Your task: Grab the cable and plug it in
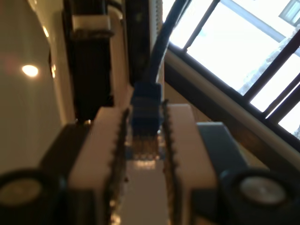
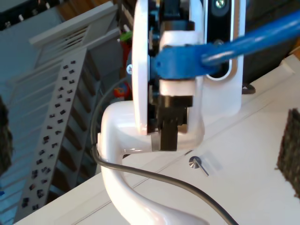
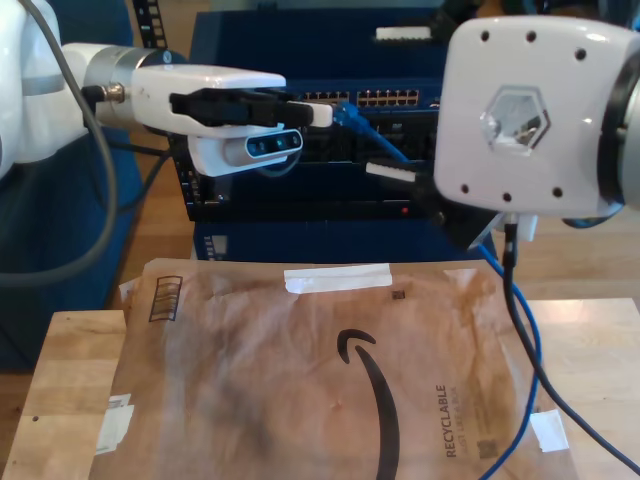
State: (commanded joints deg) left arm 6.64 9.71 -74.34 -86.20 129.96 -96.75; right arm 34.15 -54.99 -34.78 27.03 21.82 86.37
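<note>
The bright blue cable (image 3: 527, 330) hangs down past the table edge at the exterior view's right and rises to its plug (image 3: 343, 113). My first gripper (image 3: 326, 113), on the arm from the exterior view's left, is shut on that plug (image 1: 145, 112) just in front of the switch ports (image 3: 385, 98). In the first wrist view the cord (image 1: 159, 51) runs away beyond the white fingers (image 1: 105, 140). The second wrist view faces that gripper and the blue cord (image 2: 253, 40). My second gripper (image 3: 400, 172) is open, its dark pads (image 2: 288, 150) wide apart and holding nothing.
A brown paper mailer (image 3: 330, 370) covers most of the wooden table (image 3: 70, 380). The dark rack (image 3: 300, 190) stands behind the table. A black arm cable (image 3: 560, 400) drops beside the blue one. The large white arm housing (image 3: 520, 110) fills the exterior view's upper right.
</note>
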